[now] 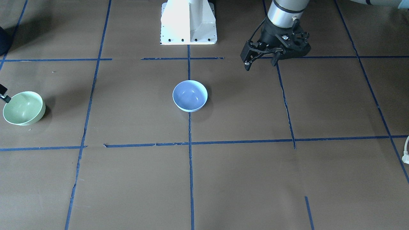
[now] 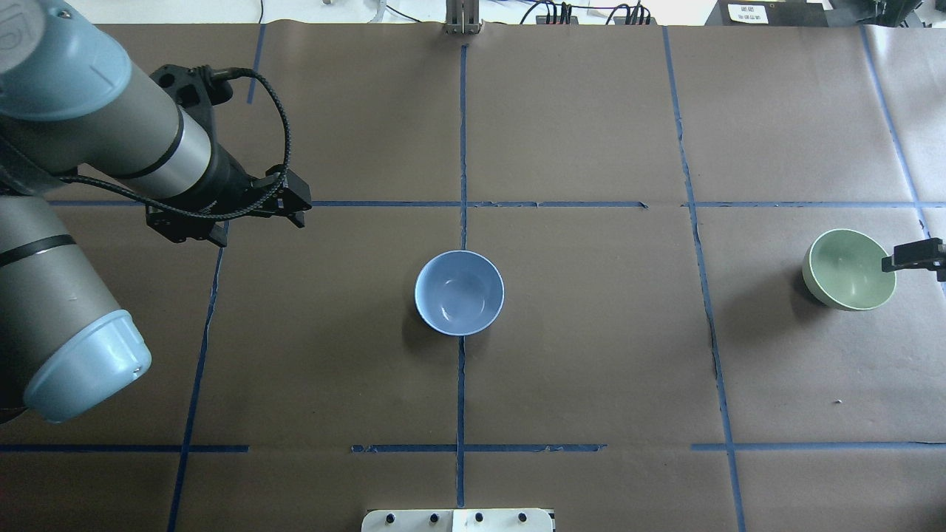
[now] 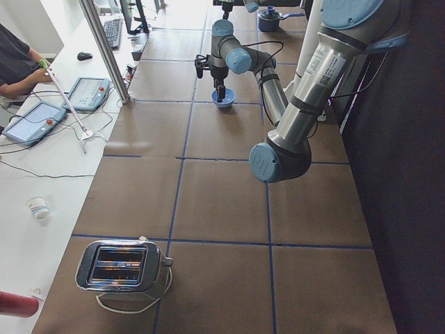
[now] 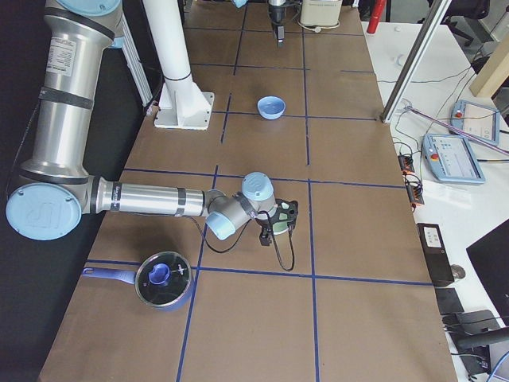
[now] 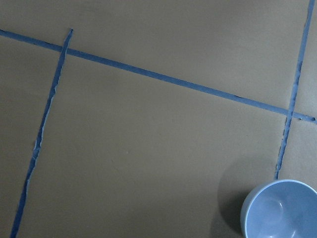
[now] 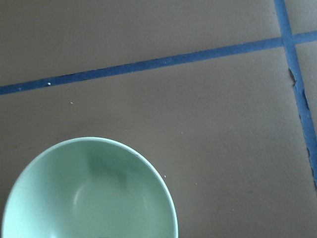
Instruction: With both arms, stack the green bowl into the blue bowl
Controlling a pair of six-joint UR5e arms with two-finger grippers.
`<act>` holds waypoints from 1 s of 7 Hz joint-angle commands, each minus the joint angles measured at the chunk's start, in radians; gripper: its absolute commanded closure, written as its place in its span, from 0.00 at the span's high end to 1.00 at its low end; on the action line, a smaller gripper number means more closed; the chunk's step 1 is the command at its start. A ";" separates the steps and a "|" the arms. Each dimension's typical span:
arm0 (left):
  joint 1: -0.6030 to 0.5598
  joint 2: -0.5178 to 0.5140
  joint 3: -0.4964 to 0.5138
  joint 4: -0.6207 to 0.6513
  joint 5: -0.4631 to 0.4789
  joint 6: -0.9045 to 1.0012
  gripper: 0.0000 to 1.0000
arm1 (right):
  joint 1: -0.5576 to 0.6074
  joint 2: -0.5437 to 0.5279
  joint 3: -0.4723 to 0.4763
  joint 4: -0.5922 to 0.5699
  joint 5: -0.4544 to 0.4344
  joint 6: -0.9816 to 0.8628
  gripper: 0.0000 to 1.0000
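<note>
The green bowl [image 1: 24, 108] stands upright on the table at the robot's far right; it also shows in the overhead view [image 2: 850, 268] and fills the lower left of the right wrist view [image 6: 89, 193]. One finger of my right gripper [image 2: 915, 256] reaches over the bowl's outer rim. The gripper is open. The blue bowl [image 1: 190, 95] stands empty at the table's centre [image 2: 459, 292]. My left gripper [image 1: 260, 64] hangs open and empty above the table, behind and to the left of the blue bowl [image 5: 280, 208].
The white pedestal base [image 1: 188, 22] stands at the robot's edge of the table. A lidded pot [image 4: 163, 278] sits near the right arm's elbow. A toaster [image 3: 125, 268] stands at the table's left end. Blue tape lines cross the brown table.
</note>
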 commanded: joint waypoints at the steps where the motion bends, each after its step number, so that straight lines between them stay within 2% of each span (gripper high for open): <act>1: -0.024 0.026 -0.015 0.000 -0.014 0.019 1.00 | -0.053 0.008 -0.073 0.065 -0.025 0.038 0.98; 2: -0.024 0.026 -0.018 0.001 -0.014 0.019 1.00 | -0.055 0.033 -0.075 0.067 -0.025 0.048 0.73; 3: -0.026 0.027 -0.021 0.000 -0.014 0.019 1.00 | -0.055 0.044 -0.087 0.064 -0.019 0.045 0.20; 4: -0.026 0.027 -0.021 0.000 -0.014 0.019 1.00 | -0.053 0.050 -0.092 0.065 -0.013 0.036 0.02; 5: -0.030 0.027 -0.021 0.000 -0.013 0.019 1.00 | -0.050 0.046 -0.083 0.068 -0.009 0.034 0.00; 6: -0.035 0.027 -0.021 0.000 -0.013 0.019 1.00 | -0.044 0.046 -0.057 0.068 0.034 0.037 0.00; 7: -0.037 0.052 -0.021 0.000 -0.014 0.033 1.00 | 0.050 0.072 -0.041 0.068 0.159 0.043 0.00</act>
